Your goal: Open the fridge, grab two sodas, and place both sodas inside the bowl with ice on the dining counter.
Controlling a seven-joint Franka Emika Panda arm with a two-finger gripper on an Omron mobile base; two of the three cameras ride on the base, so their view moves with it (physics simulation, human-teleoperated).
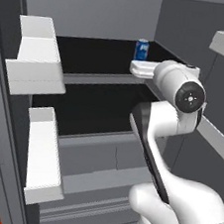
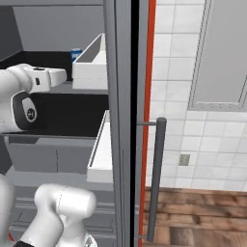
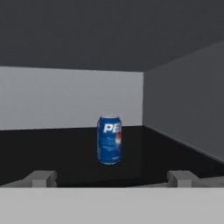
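Observation:
The fridge [image 1: 92, 14] stands open, with black shelves and white door bins. A blue soda can with white markings [image 3: 109, 139] stands upright on the upper shelf [image 1: 91, 56]. The same can [image 1: 141, 50] is just beyond my hand, and in the right base view the can [image 2: 75, 54] peeks over a door bin. My gripper [image 3: 111, 178] is inside the fridge at shelf height, open, pointing at the can from a short distance. Nothing is between its fingertips [image 3: 42, 177]. The bowl with ice and the dining counter are out of view.
White bins [image 1: 38, 59] line the left door, one above another [image 1: 43, 155]. The right door [image 2: 120, 120] stands edge-on with its bin [image 2: 91, 65] and long bar handle [image 2: 157, 178]. The fridge's right inner wall [image 3: 188, 109] is several can-widths to the right of the can. A tiled wall [image 2: 173, 72] lies to the right.

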